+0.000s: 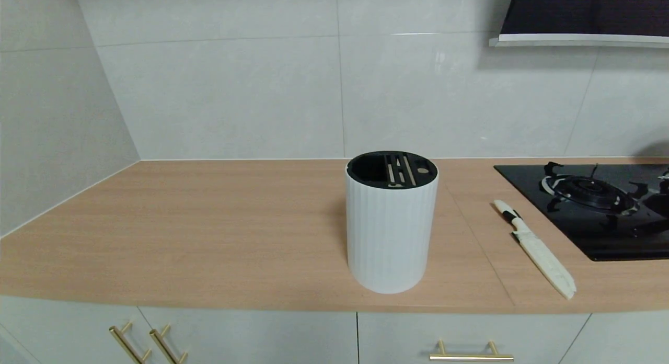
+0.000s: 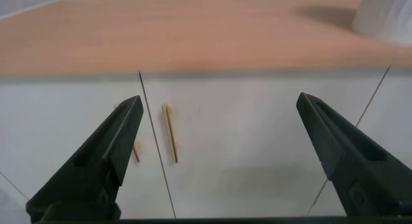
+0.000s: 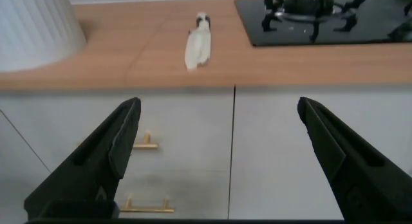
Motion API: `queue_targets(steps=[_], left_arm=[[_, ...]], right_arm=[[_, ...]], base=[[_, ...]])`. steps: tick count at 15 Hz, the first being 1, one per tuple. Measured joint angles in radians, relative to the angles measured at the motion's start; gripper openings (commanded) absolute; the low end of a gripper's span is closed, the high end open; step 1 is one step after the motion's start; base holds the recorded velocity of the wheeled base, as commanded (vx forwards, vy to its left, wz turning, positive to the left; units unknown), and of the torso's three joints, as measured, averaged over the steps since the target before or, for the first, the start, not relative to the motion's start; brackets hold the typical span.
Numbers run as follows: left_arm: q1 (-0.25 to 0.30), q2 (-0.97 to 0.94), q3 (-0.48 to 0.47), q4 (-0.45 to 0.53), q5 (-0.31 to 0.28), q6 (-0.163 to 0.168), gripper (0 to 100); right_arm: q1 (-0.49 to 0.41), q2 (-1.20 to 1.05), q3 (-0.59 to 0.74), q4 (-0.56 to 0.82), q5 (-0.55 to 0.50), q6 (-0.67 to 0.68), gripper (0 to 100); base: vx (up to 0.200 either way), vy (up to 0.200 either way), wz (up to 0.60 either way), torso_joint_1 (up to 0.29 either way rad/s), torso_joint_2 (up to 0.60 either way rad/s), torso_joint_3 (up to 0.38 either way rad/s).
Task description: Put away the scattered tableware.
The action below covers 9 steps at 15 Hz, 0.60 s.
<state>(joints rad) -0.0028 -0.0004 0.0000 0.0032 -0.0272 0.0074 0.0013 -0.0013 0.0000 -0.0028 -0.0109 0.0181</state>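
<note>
A white ribbed knife holder (image 1: 391, 223) with a black slotted top stands on the wooden counter (image 1: 209, 233), near its front edge. To its right lies a white knife (image 1: 534, 246) with a white and black handle, blade pointing toward the front edge. The knife (image 3: 197, 45) and the holder (image 3: 35, 28) also appear in the right wrist view. My right gripper (image 3: 219, 114) is open, held low in front of the cabinet doors below the knife. My left gripper (image 2: 219, 111) is open too, in front of the cabinets left of the holder (image 2: 385, 18).
A black gas hob (image 1: 596, 204) takes up the counter's right end, just beyond the knife. Tiled walls close the back and left. Cabinet doors with gold handles (image 1: 470, 353) run below the counter. A range hood (image 1: 580, 19) hangs at the upper right.
</note>
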Motion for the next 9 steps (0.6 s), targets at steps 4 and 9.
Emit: queue_targets(steps=[4, 9], left_arm=[[0.000, 0.000, 0.000, 0.000, 0.000, 0.000, 100], [0.000, 0.000, 0.000, 0.000, 0.000, 0.000, 100]], right_arm=[[0.000, 0.000, 0.000, 0.000, 0.000, 0.000, 100], [0.000, 0.000, 0.000, 0.000, 0.000, 0.000, 100]], base=[[0.000, 0.000, 0.00, 0.239, -0.53, -0.284], [0.000, 0.000, 0.00, 0.266, -0.57, -0.302]])
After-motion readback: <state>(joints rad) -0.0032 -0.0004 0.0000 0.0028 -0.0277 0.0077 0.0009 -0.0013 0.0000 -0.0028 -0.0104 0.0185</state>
